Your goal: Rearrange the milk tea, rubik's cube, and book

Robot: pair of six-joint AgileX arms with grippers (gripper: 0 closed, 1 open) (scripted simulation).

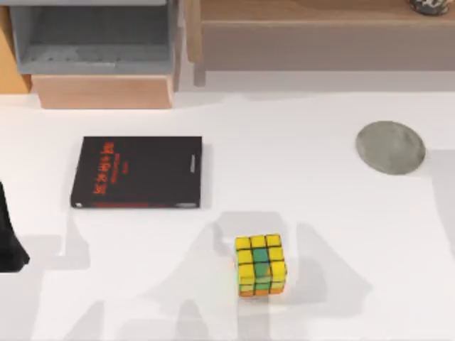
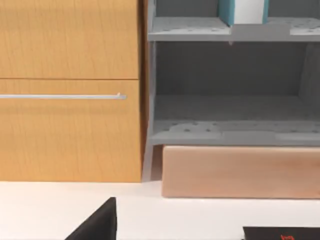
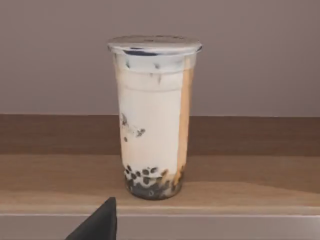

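Note:
The milk tea (image 3: pixel 152 117) stands upright on a wooden shelf (image 3: pixel 240 185), seen straight ahead in the right wrist view, with nothing touching it. A black part of my right gripper (image 3: pixel 97 224) shows low in that view, short of the cup. The book (image 1: pixel 135 172) lies flat, black cover with red lettering up, at the table's left. Its corner (image 2: pixel 282 233) also appears in the left wrist view. The rubik's cube (image 1: pixel 260 264) sits near the front middle. My left arm (image 1: pixel 11 234) rests at the table's left edge, away from the book.
A grey round disc (image 1: pixel 390 147) lies at the right of the table. A grey open shelf unit (image 1: pixel 92 39) over a wooden block (image 1: pixel 103 92) stands at the back left, beside a wooden cabinet (image 2: pixel 70 90). The wooden shelf (image 1: pixel 320 21) runs along the back right.

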